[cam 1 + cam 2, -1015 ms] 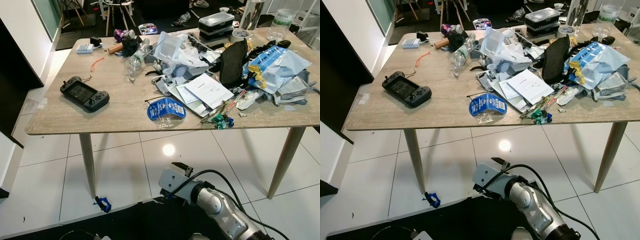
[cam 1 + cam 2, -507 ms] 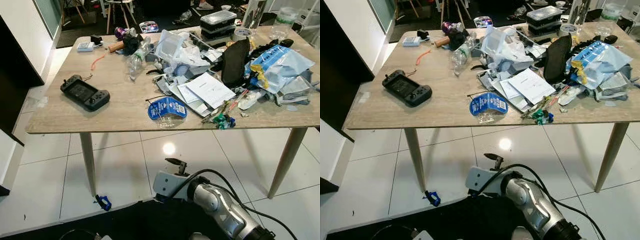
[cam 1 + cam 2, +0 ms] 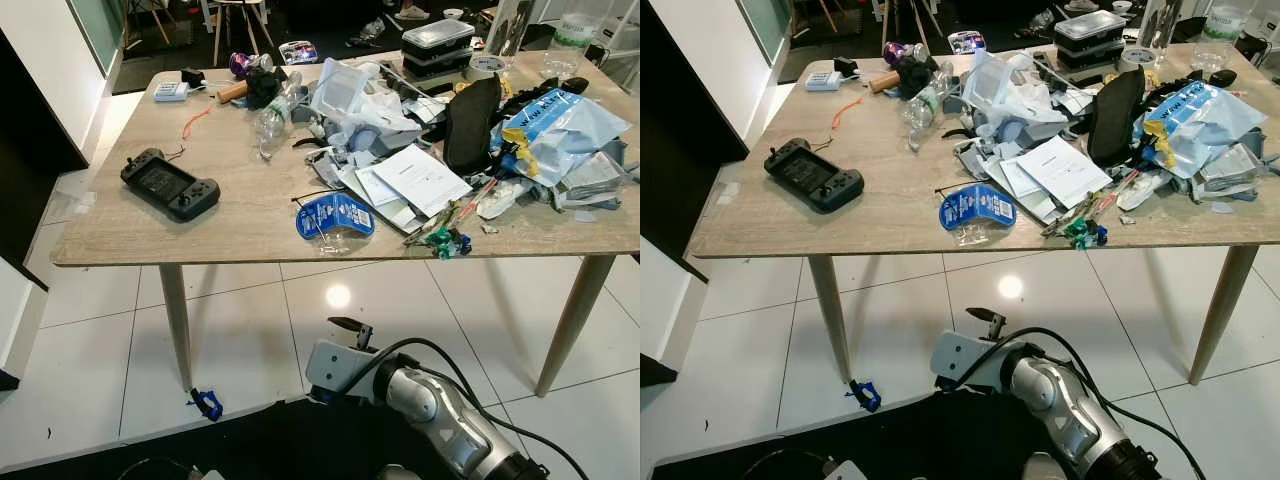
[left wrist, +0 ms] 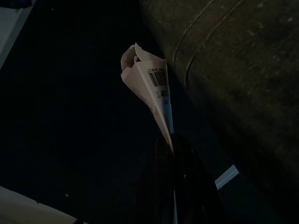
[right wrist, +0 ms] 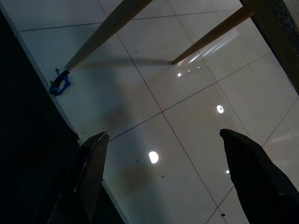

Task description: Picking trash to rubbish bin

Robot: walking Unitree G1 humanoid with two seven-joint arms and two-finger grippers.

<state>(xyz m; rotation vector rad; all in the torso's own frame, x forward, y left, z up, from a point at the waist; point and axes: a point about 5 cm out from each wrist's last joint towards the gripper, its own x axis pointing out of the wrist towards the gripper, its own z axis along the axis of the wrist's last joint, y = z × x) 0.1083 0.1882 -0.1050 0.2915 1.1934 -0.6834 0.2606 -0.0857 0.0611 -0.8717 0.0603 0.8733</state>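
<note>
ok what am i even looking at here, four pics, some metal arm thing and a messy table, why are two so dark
It is a humanoid robot tidying trash. The two bright pictures come from cameras in its head, looking down at a wooden table. On it lie a black game controller, a blue-labelled plastic pack, white papers and a blue bag. The silver limb below is its right arm, ending in the right gripper.

The two dark pictures come from cameras on its wrists. One looks along the open black fingers of the right gripper at the tiled floor. In the other, the left gripper pinches a crumpled receipt with a barcode.
</note>
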